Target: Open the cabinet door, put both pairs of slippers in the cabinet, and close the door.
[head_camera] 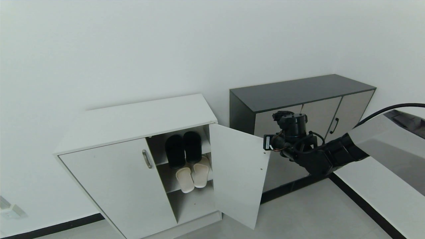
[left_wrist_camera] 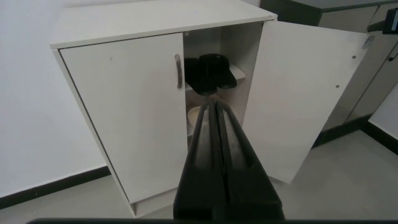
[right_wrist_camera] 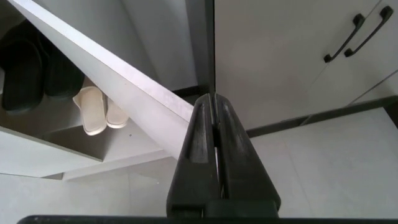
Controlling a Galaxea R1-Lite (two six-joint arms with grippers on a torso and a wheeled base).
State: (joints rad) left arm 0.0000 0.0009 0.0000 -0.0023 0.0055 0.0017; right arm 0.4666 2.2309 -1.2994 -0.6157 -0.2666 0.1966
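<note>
The white cabinet (head_camera: 139,116) has its left door (head_camera: 116,186) closed and its right door (head_camera: 237,172) swung wide open. A black pair of slippers (head_camera: 183,148) lies on the upper shelf and a white pair of slippers (head_camera: 193,173) on the shelf below. My right gripper (head_camera: 268,142) is at the top of the open door's free edge, on its outer side, shut and empty. The right wrist view shows that right gripper (right_wrist_camera: 215,98) over the door's edge (right_wrist_camera: 118,74). My left gripper (left_wrist_camera: 215,101) hangs shut and empty in front of the cabinet opening, apart from the black slippers (left_wrist_camera: 211,71).
A dark grey cabinet (head_camera: 298,89) with silver doors and black handles (head_camera: 334,125) stands against the wall just right of the open door. Grey floor (head_camera: 298,215) lies open in front of both cabinets. A black skirting line runs along the wall.
</note>
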